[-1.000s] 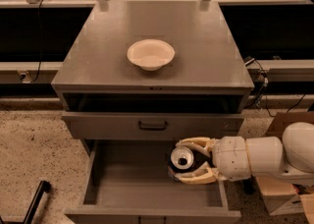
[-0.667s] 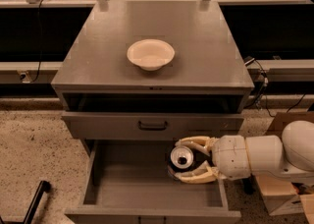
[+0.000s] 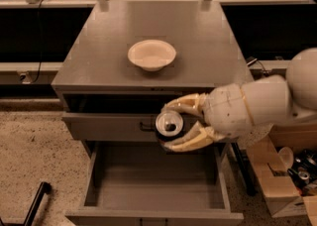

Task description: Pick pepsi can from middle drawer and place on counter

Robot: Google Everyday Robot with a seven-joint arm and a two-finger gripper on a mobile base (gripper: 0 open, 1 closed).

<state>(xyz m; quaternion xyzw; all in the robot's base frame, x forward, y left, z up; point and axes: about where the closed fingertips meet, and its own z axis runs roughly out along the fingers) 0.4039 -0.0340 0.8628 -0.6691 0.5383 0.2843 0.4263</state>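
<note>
gripper [image 3: 171, 126]: clenched round pepsi can [image 3: 169, 121] | can: in the air above the open middle drawer [image 3: 158, 185], below counter [image 3: 198, 36] level | pick looks done; left: set it on counter near white bowl [image 3: 151, 54]

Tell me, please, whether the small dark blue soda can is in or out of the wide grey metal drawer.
Out: the cream gripper holds the blue can above the open drawer, level with the next drawer front.
</note>
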